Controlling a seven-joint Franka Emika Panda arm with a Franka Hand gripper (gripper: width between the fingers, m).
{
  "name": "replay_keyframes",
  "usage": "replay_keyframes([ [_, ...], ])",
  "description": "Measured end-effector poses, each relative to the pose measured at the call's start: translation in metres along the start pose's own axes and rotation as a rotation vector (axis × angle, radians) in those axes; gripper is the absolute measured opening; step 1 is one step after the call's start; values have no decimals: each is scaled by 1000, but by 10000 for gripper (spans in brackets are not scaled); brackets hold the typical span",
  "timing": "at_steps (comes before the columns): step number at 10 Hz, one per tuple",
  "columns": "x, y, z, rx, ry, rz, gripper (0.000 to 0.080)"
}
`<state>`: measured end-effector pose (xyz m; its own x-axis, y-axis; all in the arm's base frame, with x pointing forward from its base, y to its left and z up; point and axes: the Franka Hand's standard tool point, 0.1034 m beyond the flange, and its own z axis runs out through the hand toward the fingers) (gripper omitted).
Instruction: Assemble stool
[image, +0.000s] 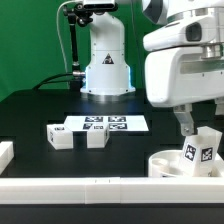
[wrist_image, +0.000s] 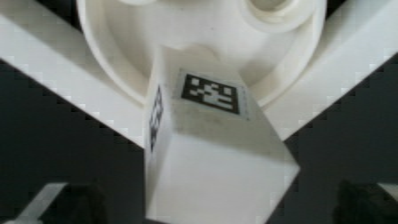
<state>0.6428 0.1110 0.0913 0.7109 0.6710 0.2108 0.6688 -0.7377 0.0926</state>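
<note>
- The two-finger gripper (image: 189, 124) is hanging released, jaws spread wide, around the top of a short blocky white plastic leg (image: 203, 149) bearing a black-and-white square tag. The wrist view is showing gaps on both sides of that leg (wrist_image: 214, 150), so nothing is being grasped.
- The leg is standing, slightly tilted, on the thick round white plastic seat disc (image: 160, 161), which is lying at the exterior view's right, near the front rail. Whether the leg's foot is sitting fully in a socket cannot be told.
- The step in hand is looking like fixing this leg into the seat disc (wrist_image: 143, 40). The jaws should be closing on the leg's flat sides and straightening it before any pressing or turning, so it is not binding crooked.
- The seat disc is lying braced in the corner of the white rails, so it should be less prone to sliding or spinning under load. Force should be going straight down.
- One loose leg (image: 58, 135) and a second loose leg (image: 97, 138) are lying just beside the marker board (image: 100, 123) on the matte black table (image: 30, 112).
- A long white border rail (image: 70, 186) is running along the front, and the arm's white base (image: 105, 62) is standing behind.
</note>
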Motion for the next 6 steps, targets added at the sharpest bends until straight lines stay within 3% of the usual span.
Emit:
replay_keyframes([
  [6,-6,4,5,-12,-37,-500,649],
])
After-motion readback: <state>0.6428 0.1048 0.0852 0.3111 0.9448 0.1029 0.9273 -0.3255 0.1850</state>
